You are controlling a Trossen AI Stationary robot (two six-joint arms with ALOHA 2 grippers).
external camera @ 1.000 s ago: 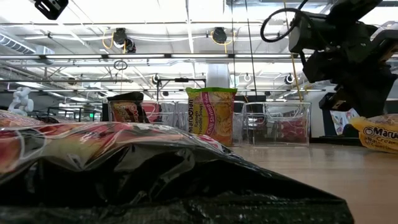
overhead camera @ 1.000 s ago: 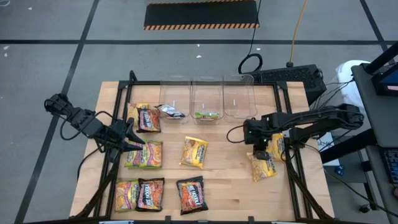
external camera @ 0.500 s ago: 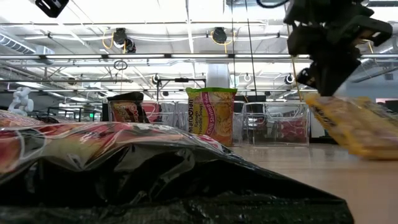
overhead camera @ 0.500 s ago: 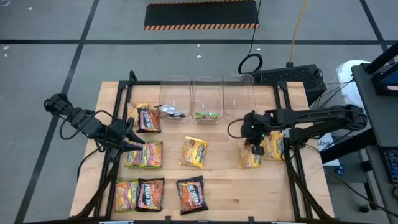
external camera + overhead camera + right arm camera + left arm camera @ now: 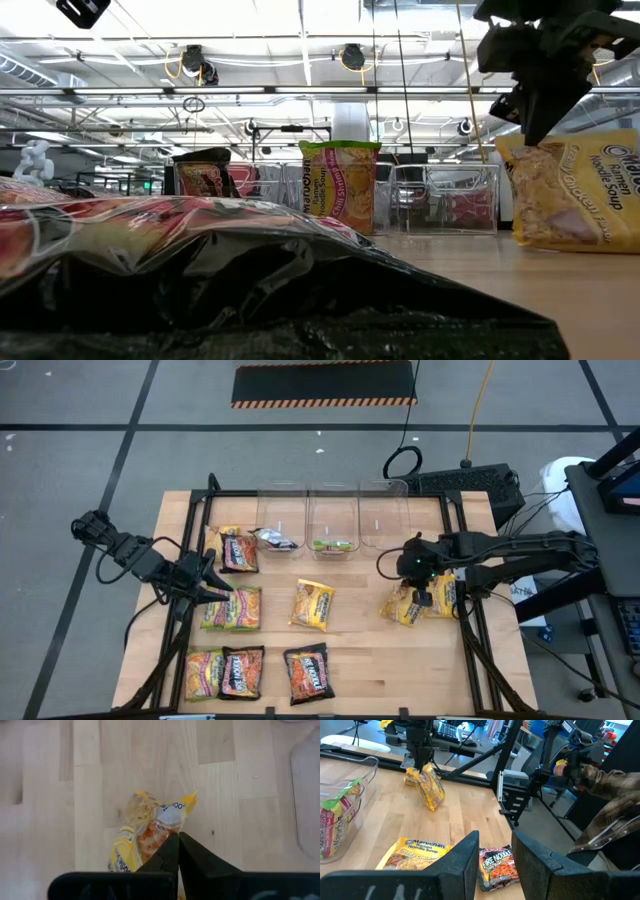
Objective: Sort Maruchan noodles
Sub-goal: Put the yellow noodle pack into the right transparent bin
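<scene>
While left gripper (image 5: 210, 582) waits parted, right gripper (image 5: 421, 586) pinches yellow noodle packet (image 5: 404, 606) clear of table (image 5: 370, 660)

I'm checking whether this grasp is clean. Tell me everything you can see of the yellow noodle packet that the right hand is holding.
The yellow packet is a flat, crinkly plastic ramen pack with blue lettering and a noodle picture. The right hand is shut on its top edge, so it hangs tilted. In the low view its lower edge seems to be at the wooden table; whether it touches, I cannot tell. It sits beside another yellow packet, in front of the rightmost clear bin.
</scene>
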